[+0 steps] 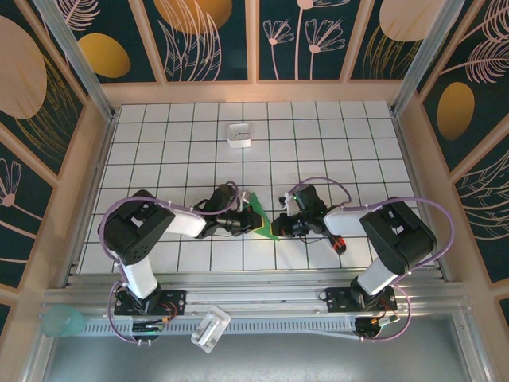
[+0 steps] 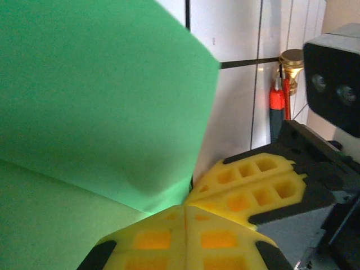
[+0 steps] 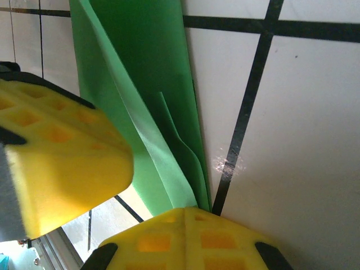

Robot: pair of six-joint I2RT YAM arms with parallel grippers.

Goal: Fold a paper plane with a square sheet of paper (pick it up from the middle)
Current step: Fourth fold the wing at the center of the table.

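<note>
Left gripper [image 1: 247, 216] and right gripper [image 1: 279, 226] both clamped on creased bright green paper sheet [image 1: 263, 220].
Sheet held between them at near-centre of white black-gridded tile tabletop [image 1: 318, 143]; dark floral wall panels [image 1: 215, 40] in wooden frames [image 1: 253, 40] surround it.

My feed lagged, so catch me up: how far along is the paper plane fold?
Done: the green paper is already creased, with several folded layers showing in the right wrist view. In hand: the left gripper and right gripper meet at it, jaws shut on its edge. Left: it looks like a rough folded wedge, not a narrow dart, so more folds likely remain.
</note>
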